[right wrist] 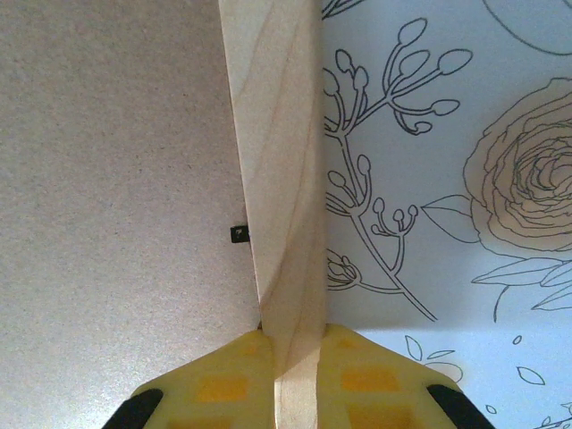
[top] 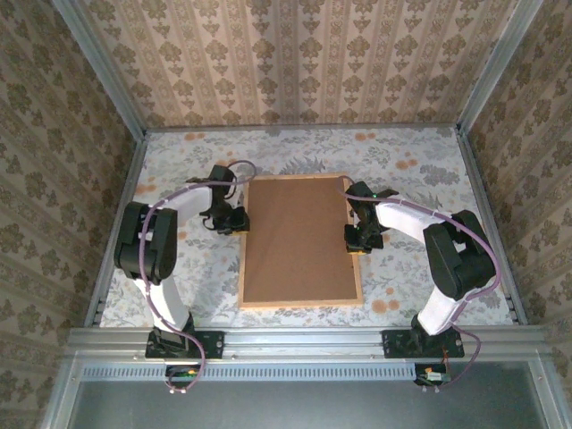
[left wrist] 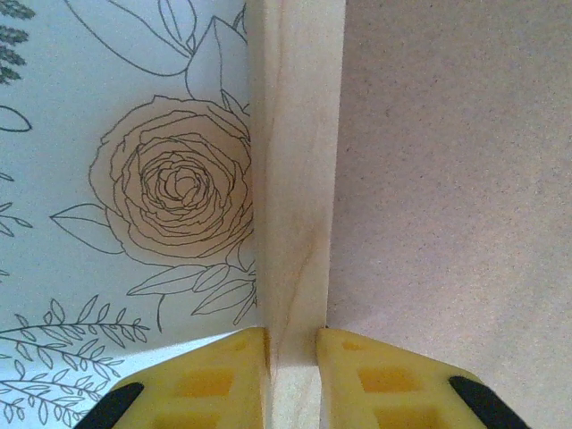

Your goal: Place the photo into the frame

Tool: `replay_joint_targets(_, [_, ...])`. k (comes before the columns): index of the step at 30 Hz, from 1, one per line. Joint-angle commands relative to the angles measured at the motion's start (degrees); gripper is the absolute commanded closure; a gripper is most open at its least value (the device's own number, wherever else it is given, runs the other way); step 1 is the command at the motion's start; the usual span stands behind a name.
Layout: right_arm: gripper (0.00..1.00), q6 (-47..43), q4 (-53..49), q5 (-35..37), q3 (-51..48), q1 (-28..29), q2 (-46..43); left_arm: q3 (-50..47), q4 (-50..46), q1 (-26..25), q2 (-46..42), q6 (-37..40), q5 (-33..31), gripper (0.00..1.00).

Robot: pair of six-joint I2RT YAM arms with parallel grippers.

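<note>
The frame (top: 299, 304) lies back-up in the middle of the table, and its brown board (top: 299, 237) fills the thin light wood moulding. My left gripper (top: 243, 223) is shut on the frame's left rail (left wrist: 295, 179), with a yellow finger on either side of the wood (left wrist: 292, 344). My right gripper (top: 356, 241) is shut on the right rail (right wrist: 277, 161) in the same way (right wrist: 293, 335). A small black tab (right wrist: 239, 234) sits at the board's edge beside that rail. The photo is hidden.
A white cloth with line-drawn flowers (top: 402, 170) covers the table. Patterned walls (top: 295, 63) on metal posts close off the back and both sides. A metal rail (top: 304, 340) with the arm bases runs along the near edge.
</note>
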Motion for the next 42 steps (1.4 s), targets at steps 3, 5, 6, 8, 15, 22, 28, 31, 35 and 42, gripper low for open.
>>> replay_joint_targets(3, [0.87,0.2,0.6,-0.4,-0.2,0.8,2.4,-0.4,-0.6,-3.8,5.2,2.6,-1.3,0.77])
replay_joint_targets(5, [0.87,0.2,0.7,-0.6,-0.1,0.8,2.4,0.4,-1.1,-4.1,6.0,2.7,-1.6,0.77])
replay_joint_targets(6, [0.88,0.2,0.7,-0.6,-0.1,0.9,2.4,0.6,-1.3,-4.3,6.5,2.6,-1.5,0.78])
replay_joint_targets(8, [0.88,0.2,0.7,-0.7,-0.1,0.9,2.6,1.2,-1.5,-4.4,7.4,2.3,-1.4,0.78])
replay_joint_targets(15, [0.88,0.2,0.8,-0.7,-0.1,1.0,2.7,3.6,-3.1,-6.1,10.1,2.2,-2.7,0.79])
replay_joint_targets(22, [0.88,0.1,0.8,-0.8,0.4,1.3,3.1,5.3,-3.4,-7.1,11.6,2.2,-3.0,0.77])
replay_joint_targets(28, [0.89,0.3,1.0,-1.0,0.5,1.8,3.2,7.2,-3.5,-9.9,13.4,2.3,-3.0,0.76])
replay_joint_targets(31, [0.89,0.3,1.1,-1.2,0.5,2.0,3.4,8.0,-3.9,-10.8,14.4,2.7,-4.0,0.75])
replay_joint_targets(35, [0.89,0.4,1.2,-1.3,0.7,2.2,3.6,8.9,-4.5,-11.7,15.5,3.1,-5.1,0.73])
replay_joint_targets(42, [0.89,0.5,1.3,-1.5,1.0,2.8,4.1,9.4,-3.9,-12.7,16.2,3.3,-5.1,0.69])
